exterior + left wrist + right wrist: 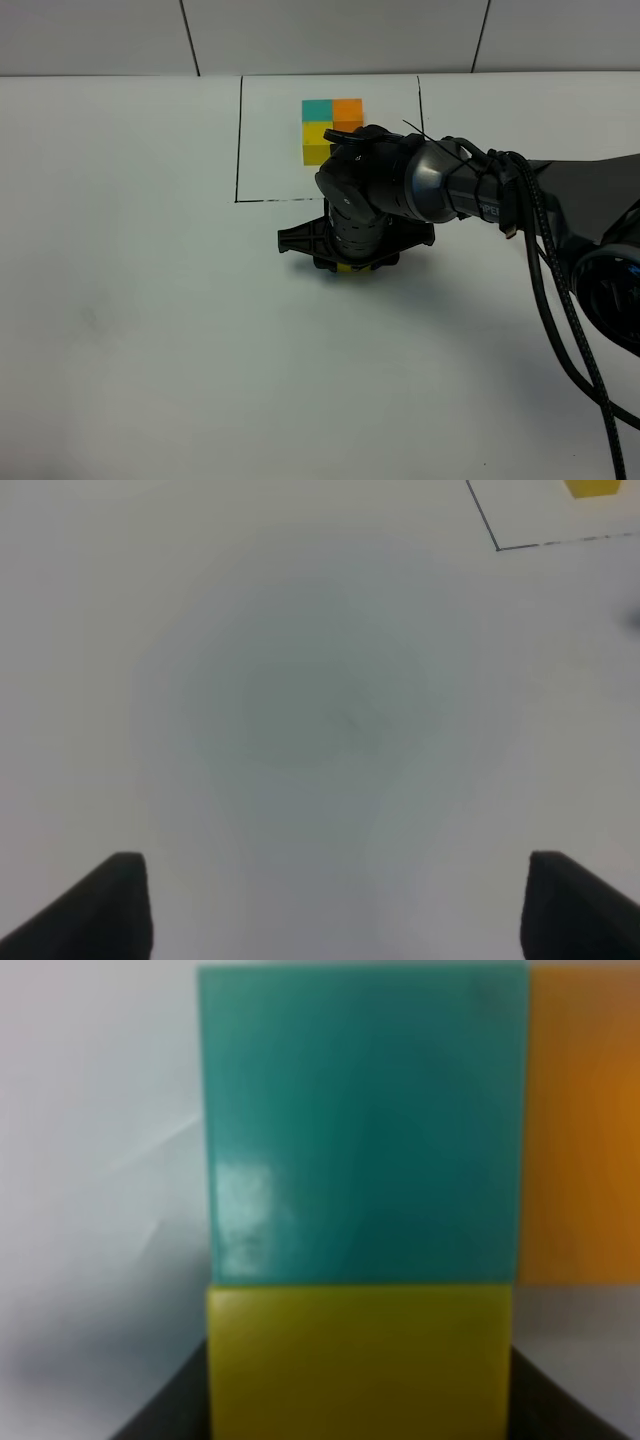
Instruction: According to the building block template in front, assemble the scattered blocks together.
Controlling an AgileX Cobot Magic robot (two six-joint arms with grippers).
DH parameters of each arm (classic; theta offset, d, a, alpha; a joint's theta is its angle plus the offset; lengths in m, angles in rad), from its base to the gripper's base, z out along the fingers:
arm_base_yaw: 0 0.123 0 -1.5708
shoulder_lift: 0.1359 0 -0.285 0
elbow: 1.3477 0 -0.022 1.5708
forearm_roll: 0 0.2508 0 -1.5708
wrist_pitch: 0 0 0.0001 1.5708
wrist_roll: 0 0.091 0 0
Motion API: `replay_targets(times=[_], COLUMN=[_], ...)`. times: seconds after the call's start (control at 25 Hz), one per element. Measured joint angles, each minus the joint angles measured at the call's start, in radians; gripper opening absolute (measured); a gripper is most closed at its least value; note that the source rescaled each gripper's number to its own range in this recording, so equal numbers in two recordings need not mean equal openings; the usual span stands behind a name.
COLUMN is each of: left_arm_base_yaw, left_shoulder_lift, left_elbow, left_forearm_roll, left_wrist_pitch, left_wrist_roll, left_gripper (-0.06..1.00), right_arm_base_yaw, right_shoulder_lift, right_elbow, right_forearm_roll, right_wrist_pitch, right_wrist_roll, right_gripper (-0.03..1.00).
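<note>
White table (150, 330), seen from above, bearing a thin black drawn frame (238, 140) at its far middle. Inside the frame sits the building block template (332, 128): teal and orange cubes side by side, a yellow cube set against the teal one on the near side, forming an L. Right gripper (348, 262), reaching in from the right on a black arm with braided cable, stands low over the table just on the near side of the frame; only a sliver of yellow shows beneath it in the high view. The right wrist view fills with the working set at close range: yellow block (360, 1360) nearest the camera and seated between the dark jaw tips, jaws pressed together on it; teal block (365, 1125) touching its far face edge to edge; orange block (585, 1125) just beside the teal one, contact between them probable but blurred. Left gripper (330, 910) hangs over bare table well to the side, jaws spread wide with nothing between them; a frame corner and a bit of yellow show at the edge of its view. Status, as a judgement: the three scattered blocks appear already arranged in the template's L, yellow placed last. Remaining: release of the yellow block, retreat of the arm, and a check for any gap at the orange joint.
</note>
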Motion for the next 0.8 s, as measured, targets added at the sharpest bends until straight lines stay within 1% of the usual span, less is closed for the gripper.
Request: replay_targets(times=[0.08,0.12,0.2,0.32,0.44,0.52,0.56,0.64,0.8], left_arm_base_yaw=[0.0,0.0,0.0,0.0,0.0,0.0,0.0,0.0,0.0], left_shoulder_lift=[0.0,0.0,0.0,0.0,0.0,0.0,0.0,0.0,0.0], left_elbow=[0.0,0.0,0.0,0.0,0.0,0.0,0.0,0.0,0.0], left_forearm_roll=[0.0,0.0,0.0,0.0,0.0,0.0,0.0,0.0,0.0], left_wrist_pitch=[0.0,0.0,0.0,0.0,0.0,0.0,0.0,0.0,0.0], left_wrist_roll=[0.0,0.0,0.0,0.0,0.0,0.0,0.0,0.0,0.0], left_gripper=[0.82,0.82,0.82,0.82,0.82,0.82,0.82,0.82,0.82], right_arm_base_yaw=[0.0,-0.001,-0.001,0.002,0.0,-0.001,-0.001,-0.001,-0.005], right_shoulder_lift=[0.0,0.0,0.0,0.0,-0.01,-0.018,-0.024,-0.041,-0.098], right_elbow=[0.0,0.0,0.0,-0.002,0.001,0.003,0.007,0.008,0.013], right_forearm_roll=[0.001,0.003,0.008,0.011,0.011,0.012,0.017,0.02,0.019], right_wrist_pitch=[0.0,0.0,0.001,0.01,0.024,0.034,0.044,0.068,0.132], right_wrist_roll=[0.0,-0.001,-0.008,-0.019,-0.026,-0.047,-0.063,-0.092,-0.166], right_gripper=[0.03,0.07,0.2,0.45,0.73,0.88,0.93,0.97,1.0])
